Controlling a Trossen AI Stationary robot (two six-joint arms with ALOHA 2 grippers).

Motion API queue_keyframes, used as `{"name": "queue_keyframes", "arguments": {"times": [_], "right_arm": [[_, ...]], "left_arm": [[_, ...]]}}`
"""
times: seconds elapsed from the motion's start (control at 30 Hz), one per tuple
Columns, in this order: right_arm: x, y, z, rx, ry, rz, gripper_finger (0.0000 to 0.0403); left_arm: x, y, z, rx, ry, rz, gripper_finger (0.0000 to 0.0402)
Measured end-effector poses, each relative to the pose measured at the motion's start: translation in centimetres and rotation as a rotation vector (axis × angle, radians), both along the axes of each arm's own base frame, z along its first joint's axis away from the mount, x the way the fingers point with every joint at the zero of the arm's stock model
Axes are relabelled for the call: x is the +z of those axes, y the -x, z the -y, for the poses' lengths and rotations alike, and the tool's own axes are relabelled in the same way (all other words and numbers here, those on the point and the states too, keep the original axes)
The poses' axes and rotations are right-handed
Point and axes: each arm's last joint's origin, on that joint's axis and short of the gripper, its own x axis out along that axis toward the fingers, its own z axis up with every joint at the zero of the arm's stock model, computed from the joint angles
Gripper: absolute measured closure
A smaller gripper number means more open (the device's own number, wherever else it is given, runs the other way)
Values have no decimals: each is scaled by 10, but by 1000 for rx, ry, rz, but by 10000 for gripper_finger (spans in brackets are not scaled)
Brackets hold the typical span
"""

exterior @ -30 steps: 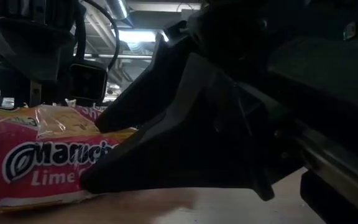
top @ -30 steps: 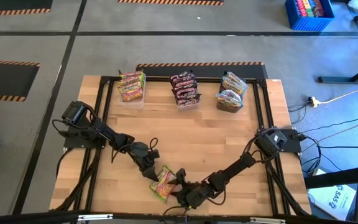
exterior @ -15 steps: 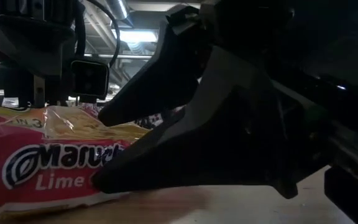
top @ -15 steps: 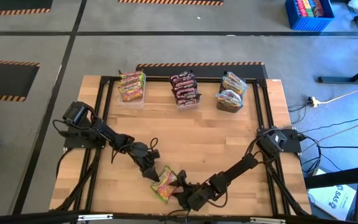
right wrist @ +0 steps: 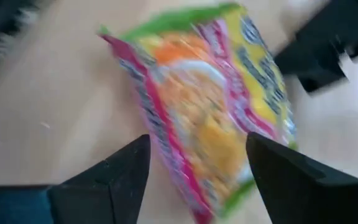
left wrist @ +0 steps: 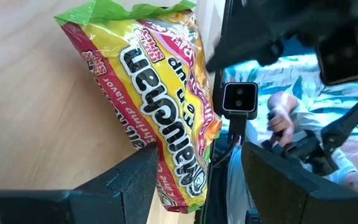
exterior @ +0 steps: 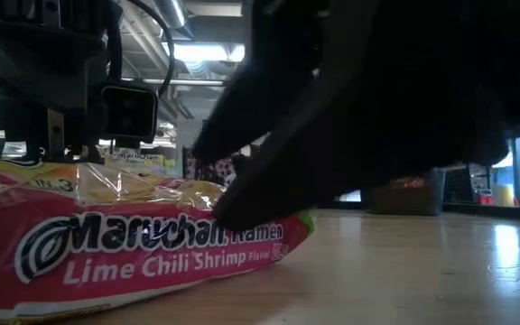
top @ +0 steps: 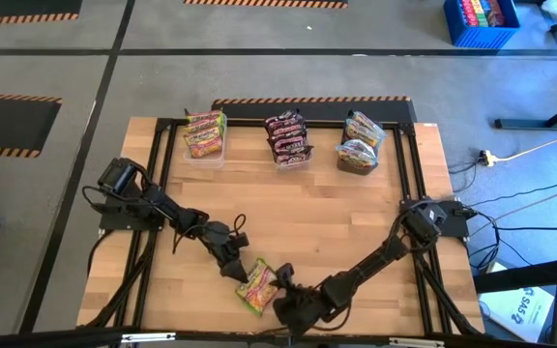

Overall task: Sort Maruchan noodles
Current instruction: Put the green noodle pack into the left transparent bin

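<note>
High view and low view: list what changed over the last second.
The right gripper slid along the table's front edge away from the left arm, still open beside the Lime Chili Shrimp packet, which shifted slightly the same way. Both fingers straddle the packet's end; nothing was lifted. The left gripper stayed at the packet's other end, jaws open. The three tubs of sorted packets are unchanged.

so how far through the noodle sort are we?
Nearly done. Three tubs at the table's far edge already hold sorted packets: yellow-green, maroon and pale blue. In hand: one yellow-green Lime Chili Shrimp packet at the near edge, with the left gripper and right gripper open on either side. Left: move it to the yellow-green tub.
</note>
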Motion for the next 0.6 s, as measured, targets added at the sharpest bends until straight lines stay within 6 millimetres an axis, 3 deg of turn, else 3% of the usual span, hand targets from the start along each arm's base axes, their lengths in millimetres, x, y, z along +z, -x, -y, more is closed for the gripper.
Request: {"name": "queue_keyframes", "arguments": {"times": [0.3, 0.6], "right_arm": [[41, 15, 4, -167, 35, -116, 149], [47, 32, 30, -305, -90, -189, 149]], "left_arm": [[6, -1, -1, -10, -36, 92, 179], [48, 12, 4, 11, -30, 292, 179]]}}
